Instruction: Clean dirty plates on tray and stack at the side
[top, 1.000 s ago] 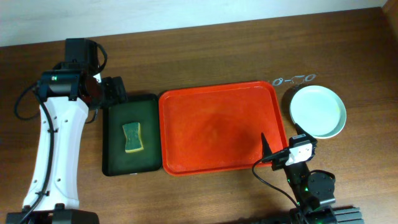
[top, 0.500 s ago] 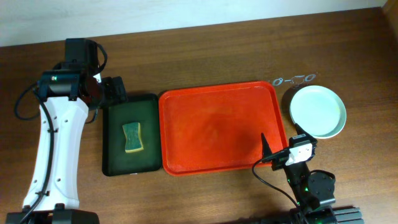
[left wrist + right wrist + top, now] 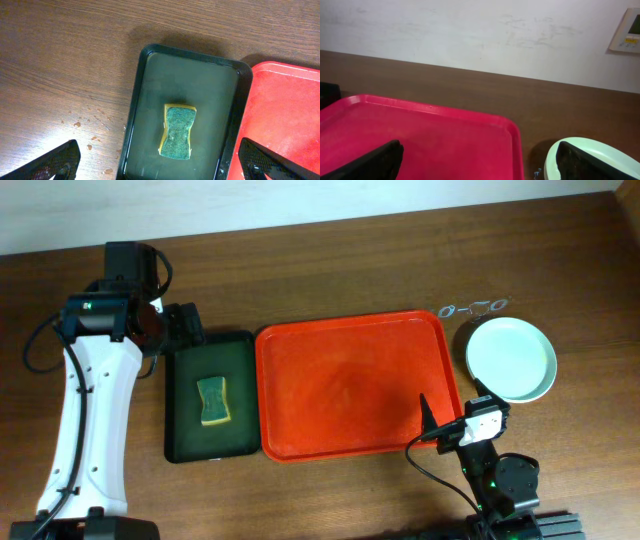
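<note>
At 9 o'clock on the counter, the left pincer hangs above the small green tray, jaws spread wide apart and holding nothing. The sponge lies flat in the middle of that tray, green face up, with neither finger touching it.

Just beside the green tray, at its 3 o'clock, sits the red tray. Its floor is bare: no plate rests on it in any view.

Off the 5 o'clock corner of the red tray, the right pincer is low and points toward 12 o'clock across the tray rim. Its jaws also stand wide apart and empty.

At 3 o'clock of the red tray, off its far right corner and clear of its rim, the plates rest on the counter as one pile. The top plate is pale mint and shows a faint yellow smear. A darker edge shows under its left side, but the number of plates in the pile cannot be read.

Step in hand, as judged: wiping and stacking appear finished, since nothing dirty is left on the red tray and the sponge is back in its own tray.

Next move, as judged: no further grasp is called for. Both arms need only withdraw clear of the trays, the right one without brushing the pile at its 1 o'clock.
</note>
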### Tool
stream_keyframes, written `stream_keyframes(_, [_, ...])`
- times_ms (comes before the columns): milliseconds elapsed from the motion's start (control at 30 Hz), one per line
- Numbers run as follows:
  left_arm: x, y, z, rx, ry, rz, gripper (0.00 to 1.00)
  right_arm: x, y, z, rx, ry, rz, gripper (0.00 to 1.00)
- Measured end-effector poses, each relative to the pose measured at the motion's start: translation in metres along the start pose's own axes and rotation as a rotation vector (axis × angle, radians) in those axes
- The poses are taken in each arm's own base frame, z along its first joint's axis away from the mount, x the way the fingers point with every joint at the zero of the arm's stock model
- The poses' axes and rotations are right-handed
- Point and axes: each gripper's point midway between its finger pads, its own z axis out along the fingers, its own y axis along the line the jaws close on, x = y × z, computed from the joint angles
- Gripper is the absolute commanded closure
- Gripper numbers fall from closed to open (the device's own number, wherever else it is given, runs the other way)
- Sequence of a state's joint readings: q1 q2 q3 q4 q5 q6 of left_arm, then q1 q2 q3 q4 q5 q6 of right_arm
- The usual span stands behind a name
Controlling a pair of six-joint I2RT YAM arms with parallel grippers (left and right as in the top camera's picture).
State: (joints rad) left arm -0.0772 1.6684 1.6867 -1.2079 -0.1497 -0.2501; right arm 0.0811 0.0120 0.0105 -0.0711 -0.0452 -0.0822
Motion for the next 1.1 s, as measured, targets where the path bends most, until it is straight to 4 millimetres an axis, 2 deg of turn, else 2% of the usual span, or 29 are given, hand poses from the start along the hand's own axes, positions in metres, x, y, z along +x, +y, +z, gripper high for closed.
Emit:
stream_keyframes(200, [-0.001,0.001,-0.006,0.004,-0.016,-0.003,0.01,0.0,0.0,0.0,0.0,0.0,0.001,0.02])
stream_keyframes(300, [-0.003,0.005,-0.039,0.026,-0.102,-0.016,0.01,0.0,0.0,0.0,0.0,0.0,0.0,0.02])
stream_keyframes(367, [-0.002,0.012,-0.078,0.052,-0.202,-0.031,0.01,0.0,0.0,0.0,0.0,0.0,0.001,0.02])
stream_keyframes(433, [0.005,0.021,-0.13,0.087,-0.341,-0.053,0.01,0.0,0.0,0.0,0.0,0.0,0.001,0.02])
stream_keyframes(500, [0.021,0.035,-0.188,0.127,-0.497,-0.077,0.01,0.0,0.0,0.0,0.0,0.0,0.001,0.02])
stream_keyframes(533, [0.031,0.041,-0.21,0.143,-0.561,-0.087,0.01,0.0,0.0,0.0,0.0,0.0,0.001,0.02])
stream_keyframes(633, [0.056,0.054,-0.255,0.178,-0.699,-0.109,0.01,0.0,0.0,0.0,0.0,0.0,0.001,0.02])
stream_keyframes(667, [0.072,0.061,-0.276,0.196,-0.766,-0.119,0.01,0.0,0.0,0.0,0.0,0.0,0.002,0.02])
stream_keyframes(733, [0.093,0.071,-0.302,0.219,-0.857,-0.133,0.01,0.0,0.0,0.0,0.0,0.0,0.002,0.02])
stream_keyframes(833, [0.113,0.079,-0.321,0.236,-0.926,-0.144,0.01,0.0,0.0,0.0,0.0,0.0,0.001,0.02])
stream_keyframes(933, [0.126,0.082,-0.322,0.237,-0.928,-0.144,0.01,0.0,0.0,0.0,0.0,0.0,0.001,0.02])
stream_keyframes(1000, [0.138,0.084,-0.315,0.23,-0.901,-0.14,0.01,0.0,0.0,0.0,0.0,0.0,0.0,0.02])
stream_keyframes(1100, [0.162,0.087,-0.293,0.212,-0.83,-0.13,0.01,0.0,0.0,0.0,0.0,0.0,0.001,0.02])
